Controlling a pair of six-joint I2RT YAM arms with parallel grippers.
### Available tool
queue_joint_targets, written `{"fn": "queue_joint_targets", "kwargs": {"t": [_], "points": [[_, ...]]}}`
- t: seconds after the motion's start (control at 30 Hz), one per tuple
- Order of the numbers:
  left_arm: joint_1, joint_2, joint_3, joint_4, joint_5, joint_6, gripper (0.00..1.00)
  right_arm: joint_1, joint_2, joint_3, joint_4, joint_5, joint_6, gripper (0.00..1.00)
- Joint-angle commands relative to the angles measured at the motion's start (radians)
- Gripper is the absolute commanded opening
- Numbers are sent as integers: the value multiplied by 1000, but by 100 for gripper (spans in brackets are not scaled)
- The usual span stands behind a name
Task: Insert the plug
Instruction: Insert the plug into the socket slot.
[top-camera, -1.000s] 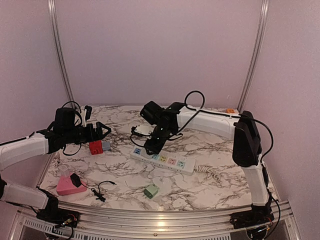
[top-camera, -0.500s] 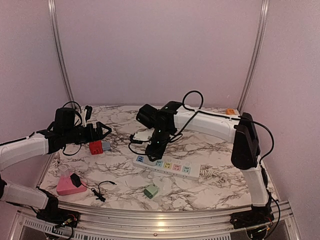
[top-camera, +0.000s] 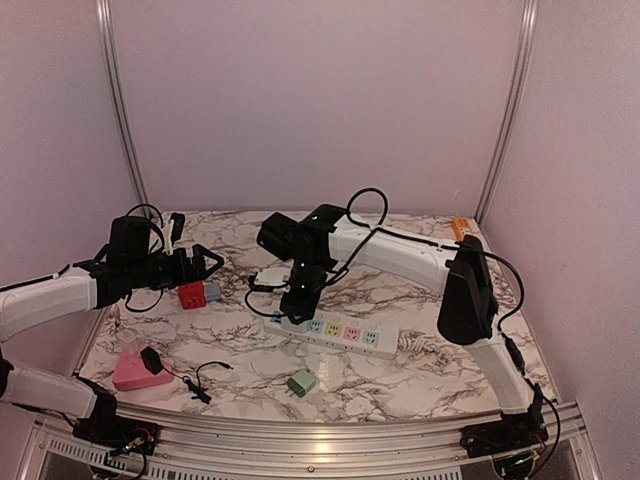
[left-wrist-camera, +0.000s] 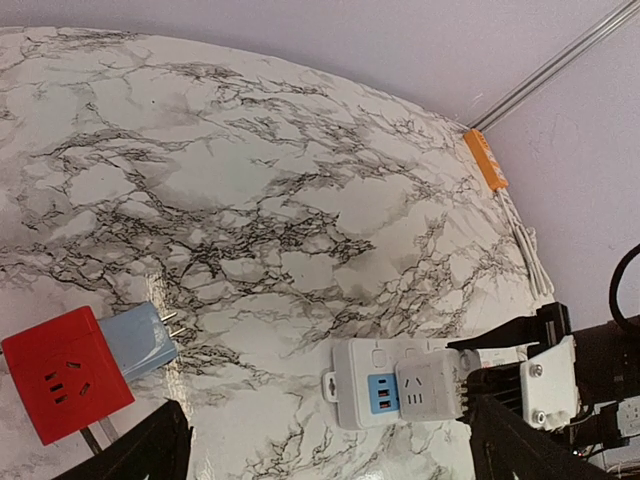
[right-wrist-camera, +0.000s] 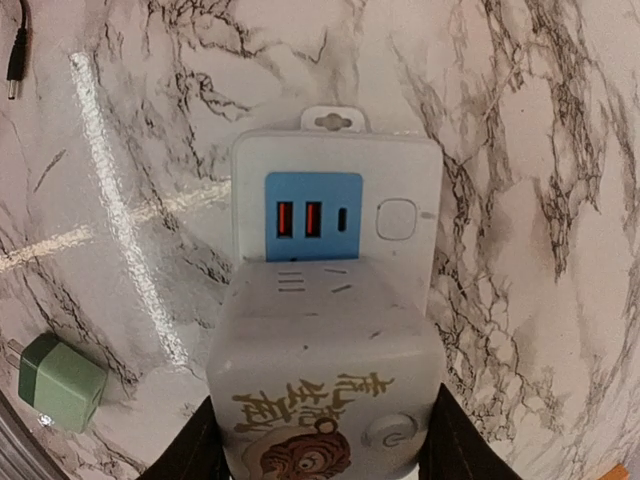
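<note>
Grey plastic plug, likely light, rigid and slick: my right fingers clamp its flat flanks over the power strip; left fingers spread, empty.

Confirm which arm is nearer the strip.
Right. Right arm holds a plug in its jaws at the USB end of the strip; left arm hovers off to the left, jaws open by the red cube.
</note>
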Motion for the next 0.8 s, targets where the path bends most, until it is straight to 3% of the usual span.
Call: {"fn": "queue_joint_targets", "kwargs": {"t": [0.0, 0.27, 0.4, 0.57, 0.77], "points": [[4, 2, -9, 34, 14, 0, 99, 23, 191, -114, 55, -29, -24, 24], [4, 3, -9, 32, 10, 0, 99, -4, 195, -134, 91, -62, -9, 25], [4, 8, -7, 34, 12, -2, 99, -24, 217, -50, 132, -89, 16, 25], [4, 3, -11, 34, 8, -2, 99, -28, 299, 130, 171, -13, 117, 29], [4, 7, -10, 35, 9, -2, 99, -50, 280, 137, 311, 37, 208, 32]]}}
